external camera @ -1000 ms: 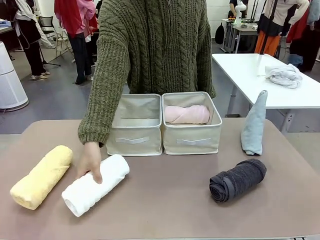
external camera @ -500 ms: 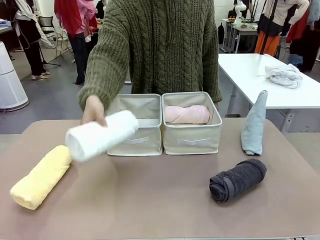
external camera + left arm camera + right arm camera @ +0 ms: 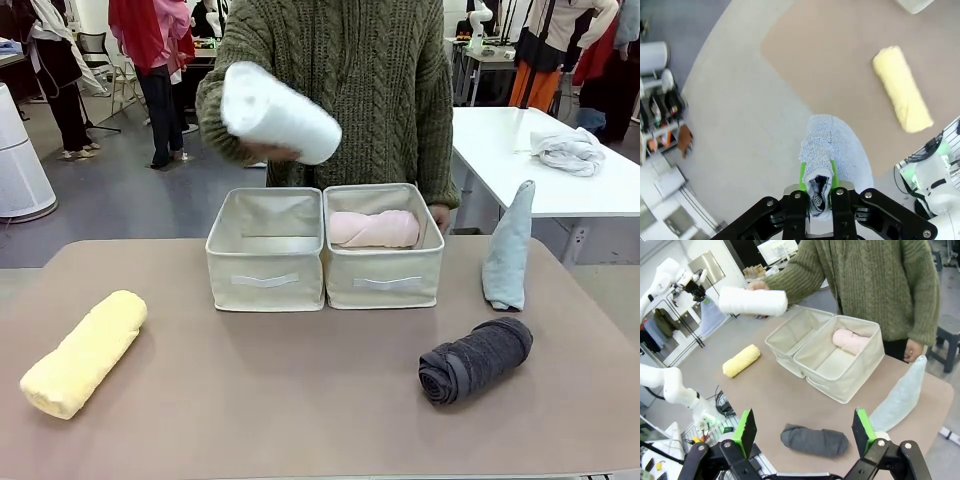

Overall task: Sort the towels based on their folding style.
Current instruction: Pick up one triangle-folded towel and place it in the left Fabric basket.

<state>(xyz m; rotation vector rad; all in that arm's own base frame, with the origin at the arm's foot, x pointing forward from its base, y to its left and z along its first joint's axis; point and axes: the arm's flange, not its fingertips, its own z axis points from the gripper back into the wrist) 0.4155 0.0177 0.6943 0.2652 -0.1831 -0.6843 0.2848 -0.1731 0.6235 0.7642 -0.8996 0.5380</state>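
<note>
A person's hand holds the white roll (image 3: 280,112) in the air above and behind the two beige bins (image 3: 265,283). The pink roll (image 3: 375,229) lies in the right bin (image 3: 383,285). On the table lie the yellow roll (image 3: 85,352) at the left and the dark grey roll (image 3: 475,360) at the right. The pale grey-blue cone (image 3: 510,247) stands upright right of the bins. My left gripper (image 3: 819,200) is shut on a lavender-blue towel cone (image 3: 832,150), high above the table's corner. My right gripper (image 3: 804,427) is open, above the dark grey roll (image 3: 814,440).
The person in a green knit sweater (image 3: 340,90) stands behind the bins, the other hand (image 3: 438,215) by the right bin. A white side table (image 3: 520,150) at the back right carries a white-grey cloth bundle (image 3: 567,150). Bare tabletop (image 3: 300,390) lies before the bins.
The person's hand has lifted the white roll off the table's left front, up and rightward to above the bins. My left gripper has moved sideways with its towel cone; nothing else has moved.
</note>
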